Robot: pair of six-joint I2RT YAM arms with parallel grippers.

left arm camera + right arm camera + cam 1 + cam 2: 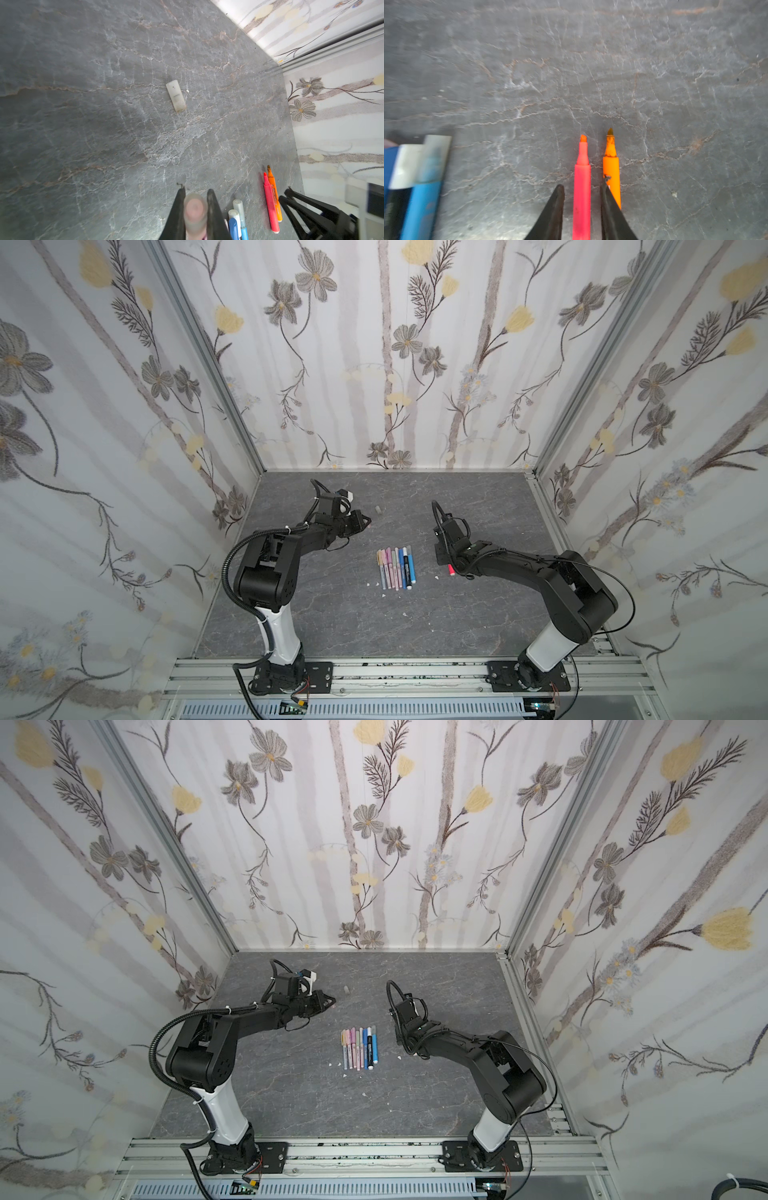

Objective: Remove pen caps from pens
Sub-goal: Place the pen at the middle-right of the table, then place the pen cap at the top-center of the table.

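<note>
The grey stone table (pixel 316 614) is walled on three sides. Its far half and the near strip by the rail (pixel 374 672) give me open room. My left gripper (pixel 196 192) is clamped on a pink cap (pixel 195 209), far-left of the row of capped pens (pixel 395 568). My right gripper (pixel 582 185) stands parted astride the red pen (pixel 582 172), with a gap on each side and one finger overlapping the orange pen (pixel 611 166). Both pens lie uncapped. One pale loose cap (pixel 176 95) lies alone, farther out. The row holds about eight; I cannot count it exactly.
</note>
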